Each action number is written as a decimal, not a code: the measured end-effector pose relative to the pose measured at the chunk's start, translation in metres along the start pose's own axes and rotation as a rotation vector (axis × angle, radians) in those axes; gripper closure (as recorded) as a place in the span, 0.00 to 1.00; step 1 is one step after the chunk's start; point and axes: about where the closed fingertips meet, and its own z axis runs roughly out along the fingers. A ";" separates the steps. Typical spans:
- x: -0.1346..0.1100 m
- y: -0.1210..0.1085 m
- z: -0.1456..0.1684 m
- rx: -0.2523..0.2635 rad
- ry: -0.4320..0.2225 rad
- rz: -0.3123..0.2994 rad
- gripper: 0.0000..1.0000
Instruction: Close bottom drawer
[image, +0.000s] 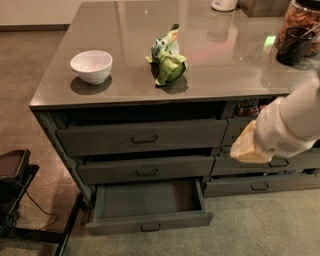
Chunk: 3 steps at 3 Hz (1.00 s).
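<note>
Below-left of the tool (246, 148), whose grip I cannot tell, the bottom drawer (150, 222) stands open.

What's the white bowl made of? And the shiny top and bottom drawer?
White bowl: probably glazed ceramic, smooth and glossy. Countertop: polished metal or glass; it shows reflections. Bottom drawer: matte grey-green painted wood or metal, can't tell. The hand is at right, before the neighbouring drawers.
</note>
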 end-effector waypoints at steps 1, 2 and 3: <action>0.015 0.029 0.080 -0.093 -0.049 0.009 1.00; 0.014 0.029 0.080 -0.093 -0.049 0.009 1.00; 0.023 0.038 0.107 -0.093 -0.058 -0.026 1.00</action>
